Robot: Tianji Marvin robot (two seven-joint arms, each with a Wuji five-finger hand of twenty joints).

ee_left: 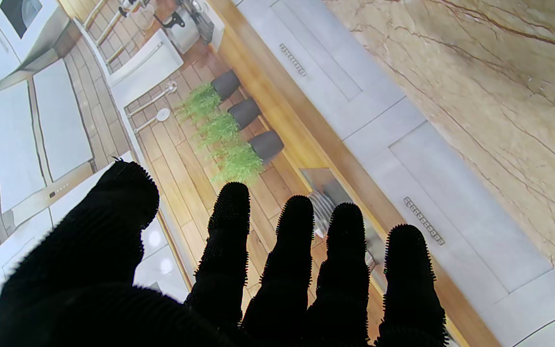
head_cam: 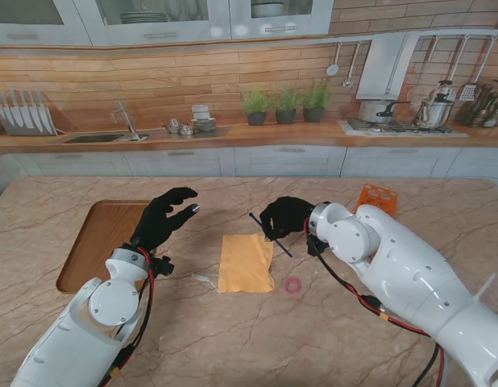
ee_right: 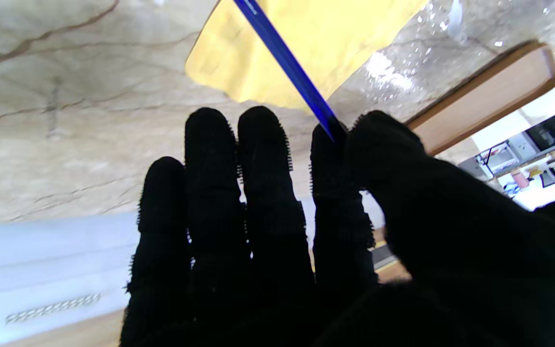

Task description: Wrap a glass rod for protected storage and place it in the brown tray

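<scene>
Pinched the glass rod [head_cam: 269, 234] between thumb and forefinger of the right hand [head_cam: 286, 216], over the yellow sheet [head_cam: 246, 263]; left hand [head_cam: 162, 219] spread, holding nothing, beside the brown tray [head_cam: 89, 242].

A thin blue glass rod [head_cam: 269, 235] is slanting over the yellow wrapping sheet's [head_cam: 246, 263] right edge; the brown tray [head_cam: 100, 242] is lying left of that sheet.

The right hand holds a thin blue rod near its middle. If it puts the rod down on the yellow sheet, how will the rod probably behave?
The glass rod looks straight, so it is probably stiff, not floppy. It seems thin and round, so it may roll off the flat yellow sheet. The right hand pinches the rod near its middle between thumb and finger, so the smooth rod could slip or pivot; being glass, it is likely fragile.
</scene>
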